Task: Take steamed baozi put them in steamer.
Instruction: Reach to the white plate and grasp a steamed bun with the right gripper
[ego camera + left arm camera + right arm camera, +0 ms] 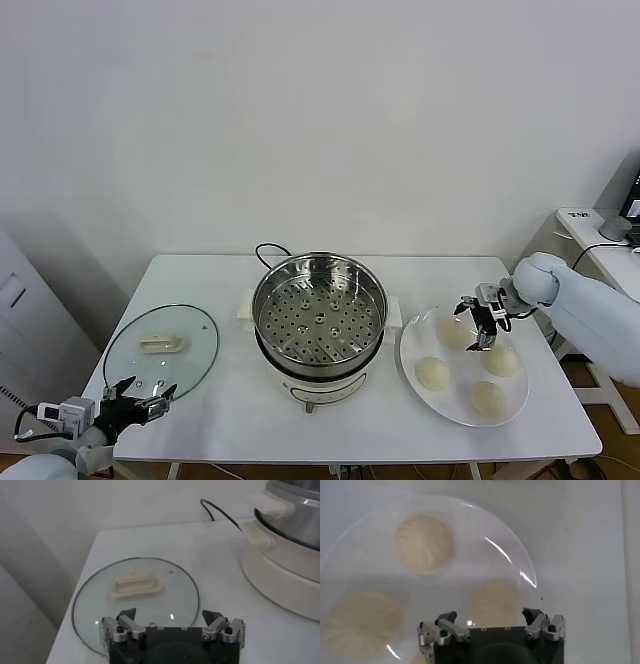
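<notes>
The steamer (320, 315), a shiny steel pot with a perforated floor on a white base, stands mid-table with nothing in it. Several cream-white steamed baozi (432, 373) lie on a plate (463, 410) to its right. My right gripper (480, 325) hangs open over the plate's far part. In the right wrist view one baozi (494, 602) lies just below and between the spread fingers of the right gripper (490, 617), not gripped. Three more baozi (424, 542) (362, 622) sit farther off on the plate (520, 565). My left gripper (135, 400) waits open at the table's front-left corner.
A round glass lid (160, 350) with a white handle lies flat left of the steamer. In the left wrist view the lid (135, 595) is just beyond the left gripper (170, 616). The steamer's black cord (268, 250) loops behind it. White furniture stands off both table ends.
</notes>
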`<state>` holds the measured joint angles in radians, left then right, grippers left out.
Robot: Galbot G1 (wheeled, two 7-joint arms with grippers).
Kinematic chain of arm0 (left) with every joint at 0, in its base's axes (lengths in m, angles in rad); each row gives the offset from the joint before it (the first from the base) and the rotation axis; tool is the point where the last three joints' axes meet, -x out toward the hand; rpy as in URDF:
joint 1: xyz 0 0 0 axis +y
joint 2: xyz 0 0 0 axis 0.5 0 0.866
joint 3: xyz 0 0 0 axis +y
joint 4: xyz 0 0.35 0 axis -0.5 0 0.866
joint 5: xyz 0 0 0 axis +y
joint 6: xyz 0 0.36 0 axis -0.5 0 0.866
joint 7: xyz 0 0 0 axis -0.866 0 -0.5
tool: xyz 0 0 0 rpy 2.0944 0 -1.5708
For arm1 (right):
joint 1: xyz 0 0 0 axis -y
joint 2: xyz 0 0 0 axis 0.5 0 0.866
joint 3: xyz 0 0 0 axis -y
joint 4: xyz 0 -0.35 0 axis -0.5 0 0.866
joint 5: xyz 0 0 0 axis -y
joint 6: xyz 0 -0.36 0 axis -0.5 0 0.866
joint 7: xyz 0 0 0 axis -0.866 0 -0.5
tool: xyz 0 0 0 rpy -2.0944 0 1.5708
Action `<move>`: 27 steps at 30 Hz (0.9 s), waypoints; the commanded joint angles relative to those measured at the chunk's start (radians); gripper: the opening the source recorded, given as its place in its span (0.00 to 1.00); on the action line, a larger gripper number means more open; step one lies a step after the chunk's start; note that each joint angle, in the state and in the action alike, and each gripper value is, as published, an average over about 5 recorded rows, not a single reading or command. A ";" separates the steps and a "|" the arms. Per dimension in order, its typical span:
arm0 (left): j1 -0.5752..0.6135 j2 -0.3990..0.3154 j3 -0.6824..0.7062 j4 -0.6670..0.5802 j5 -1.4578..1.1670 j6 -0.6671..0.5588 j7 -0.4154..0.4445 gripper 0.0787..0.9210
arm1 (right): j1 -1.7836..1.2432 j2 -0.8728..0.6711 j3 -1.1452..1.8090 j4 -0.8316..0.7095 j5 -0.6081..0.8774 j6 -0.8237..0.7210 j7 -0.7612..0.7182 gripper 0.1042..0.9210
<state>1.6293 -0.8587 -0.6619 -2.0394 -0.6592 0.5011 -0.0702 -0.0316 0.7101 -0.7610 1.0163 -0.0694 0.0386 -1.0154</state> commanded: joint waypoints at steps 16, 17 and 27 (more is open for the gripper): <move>0.007 0.001 0.003 -0.015 0.001 0.009 -0.004 0.88 | -0.001 0.121 0.021 -0.129 -0.048 0.029 -0.044 0.61; 0.008 0.001 0.003 -0.016 0.001 0.010 -0.004 0.88 | -0.001 0.122 0.021 -0.128 -0.049 0.029 -0.049 0.58; 0.011 -0.008 -0.002 -0.024 0.002 0.019 -0.008 0.88 | 0.022 0.090 0.006 -0.089 -0.034 0.028 -0.071 0.45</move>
<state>1.6403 -0.8676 -0.6643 -2.0640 -0.6582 0.5189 -0.0784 -0.0040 0.7884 -0.7628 0.9367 -0.0942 0.0610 -1.0787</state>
